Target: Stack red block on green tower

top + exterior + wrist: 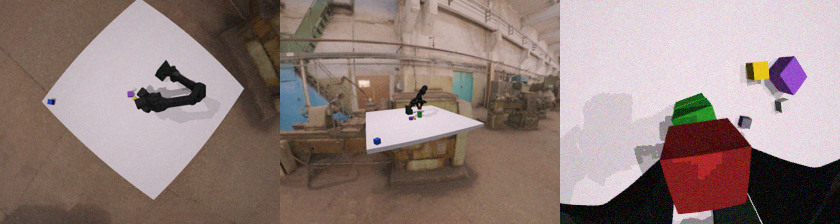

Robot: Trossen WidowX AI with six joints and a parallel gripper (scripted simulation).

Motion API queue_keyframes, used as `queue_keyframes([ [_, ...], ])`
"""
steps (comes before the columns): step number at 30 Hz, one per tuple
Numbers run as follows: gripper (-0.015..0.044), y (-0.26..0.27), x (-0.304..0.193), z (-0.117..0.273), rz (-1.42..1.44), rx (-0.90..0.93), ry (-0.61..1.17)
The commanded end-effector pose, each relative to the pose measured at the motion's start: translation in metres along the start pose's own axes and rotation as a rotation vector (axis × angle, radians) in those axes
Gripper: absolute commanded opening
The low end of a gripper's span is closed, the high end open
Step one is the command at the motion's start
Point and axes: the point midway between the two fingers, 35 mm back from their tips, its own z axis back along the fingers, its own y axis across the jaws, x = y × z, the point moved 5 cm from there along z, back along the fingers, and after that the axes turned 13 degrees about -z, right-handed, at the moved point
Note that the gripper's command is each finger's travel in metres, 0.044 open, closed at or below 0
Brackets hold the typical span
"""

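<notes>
The tool [708, 222] is clamped on the red block [708, 165], held in the air just above the green tower [693, 110], whose top peeks out beyond the block's far edge in the wrist view. The main risk, judged from here, is an off-centre descent: the block's edge could catch the tower and topple it, or the block could slide off on release. Beside the tower on the tabletop [103, 135] sit 1 purple cube [130, 94] and 1 small yellow cube [134, 98], close enough to be brushed; a blue cube [51, 101] lies well away from the tower.

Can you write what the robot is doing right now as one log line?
gripper: shut on red block | red block: lifted above green tower | tower: upright | release: not yet
</notes>
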Motion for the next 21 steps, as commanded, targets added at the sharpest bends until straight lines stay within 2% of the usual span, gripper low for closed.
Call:
queue_keyframes([
  [1,0.0,-0.001,-0.002,-0.006,-0.001,0.0,0.004],
  [10,0.0,0.0,-0.002,-0.035,-0.001,0.001,0.004],
  [21,0.0,0.0,-0.002,-0.036,-0.001,0.001,0.004],
])
